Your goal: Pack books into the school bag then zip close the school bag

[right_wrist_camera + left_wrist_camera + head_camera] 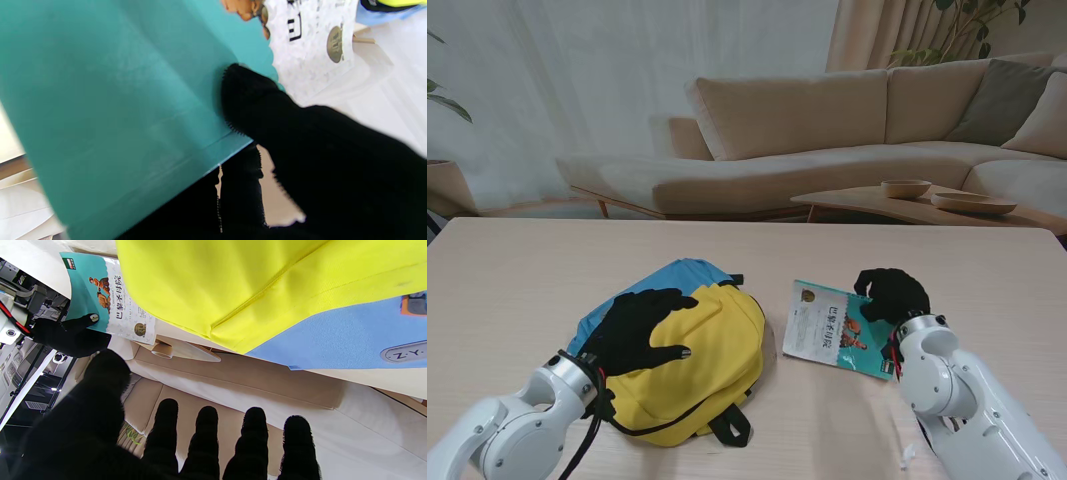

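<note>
Stand view, pale wooden table (517, 270), beige sofa (827, 140) behind, left hand (642, 330) splayed over school bag (712, 345), right hand (893, 294) pinching book (827, 330)

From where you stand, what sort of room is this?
Probably a living room, or a mock-up of one: a beige sofa with cushions, a low coffee table holding bowls, and sheer curtains behind.

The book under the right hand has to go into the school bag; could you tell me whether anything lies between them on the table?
Nothing visible lies on the table between the book and the school bag. However, the left hand hovers open above the bag, and no open mouth shows in any view.
</note>
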Tool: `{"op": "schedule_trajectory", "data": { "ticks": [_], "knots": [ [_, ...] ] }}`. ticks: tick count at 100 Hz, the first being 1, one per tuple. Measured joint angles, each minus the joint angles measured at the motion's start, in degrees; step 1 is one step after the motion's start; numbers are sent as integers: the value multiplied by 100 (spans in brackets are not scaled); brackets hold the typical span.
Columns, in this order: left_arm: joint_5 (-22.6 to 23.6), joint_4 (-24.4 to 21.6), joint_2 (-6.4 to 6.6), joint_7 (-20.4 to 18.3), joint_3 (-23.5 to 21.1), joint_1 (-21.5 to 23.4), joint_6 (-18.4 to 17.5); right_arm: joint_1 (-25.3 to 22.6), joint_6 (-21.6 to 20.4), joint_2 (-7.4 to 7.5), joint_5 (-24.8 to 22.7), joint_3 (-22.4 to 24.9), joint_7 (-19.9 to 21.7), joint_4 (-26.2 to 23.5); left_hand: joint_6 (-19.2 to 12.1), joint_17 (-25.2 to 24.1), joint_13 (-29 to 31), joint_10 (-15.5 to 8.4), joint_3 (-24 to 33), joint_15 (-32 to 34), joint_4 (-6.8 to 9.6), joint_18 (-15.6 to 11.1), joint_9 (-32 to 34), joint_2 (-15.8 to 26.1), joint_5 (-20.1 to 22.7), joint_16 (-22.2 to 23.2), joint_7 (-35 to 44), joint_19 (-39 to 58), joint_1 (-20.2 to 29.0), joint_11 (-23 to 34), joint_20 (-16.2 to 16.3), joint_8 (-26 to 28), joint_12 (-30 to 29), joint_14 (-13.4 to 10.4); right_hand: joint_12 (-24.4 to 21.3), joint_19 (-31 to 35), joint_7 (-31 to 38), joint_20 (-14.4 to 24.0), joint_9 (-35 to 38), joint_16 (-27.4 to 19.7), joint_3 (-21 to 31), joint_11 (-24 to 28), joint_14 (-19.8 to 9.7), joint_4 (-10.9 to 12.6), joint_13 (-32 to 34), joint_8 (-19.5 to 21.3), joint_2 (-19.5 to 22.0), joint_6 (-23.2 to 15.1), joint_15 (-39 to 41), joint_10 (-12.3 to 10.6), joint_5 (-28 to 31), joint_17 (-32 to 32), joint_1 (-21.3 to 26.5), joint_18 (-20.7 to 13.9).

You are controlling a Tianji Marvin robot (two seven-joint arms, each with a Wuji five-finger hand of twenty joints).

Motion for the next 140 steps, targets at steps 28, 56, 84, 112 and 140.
{"op": "schedule_trajectory", "data": {
  "ticks": [28,56,84,112,140],
  "knots": [
    [-148,45,-3,17,17,-32,21,-178,-143,-70,181,327,-257,-411,0,0,0,0,0,0,0,-1,0,0,0,0,32,0,0,0,3,0,0,0,161,135,-1,-137,98,79,-23,101,66,3,0,282,-309,0,205,149,164,123,167,152],
    [-306,98,-3,-17,51,-98,61,-103,-141,-130,493,408,-447,-618,0,0,0,0,0,0,0,-1,0,0,0,0,87,0,0,0,9,0,1,0,233,217,-1,-200,101,148,-26,204,78,3,2,351,-415,0,322,217,228,127,231,201],
    [-434,180,-3,-63,98,-196,103,-22,-184,-160,656,405,-528,-694,0,0,0,0,0,0,0,-1,0,0,0,0,87,0,0,0,11,0,1,0,252,275,-1,-262,101,150,-26,212,97,3,2,359,-419,0,322,222,230,130,231,246],
    [-1203,598,3,-241,410,-741,126,-175,-484,-202,978,563,-484,-1118,0,0,2,0,0,-66,0,-1,0,-7,0,-11,-338,-70,-226,-168,13,-219,-133,0,288,278,-1,-267,109,160,-26,227,106,3,57,390,-440,0,322,230,230,138,233,259],
    [-1984,1006,-42,-156,704,-1223,6,-534,-941,-197,1416,717,-221,-1774,98,0,-2,0,161,-161,0,-1,-4,-273,-65,-148,-938,-145,-633,-239,13,-526,-195,0,302,278,-1,-274,135,165,-26,228,128,5,60,423,-453,0,327,263,232,139,235,259]
  ]
}}
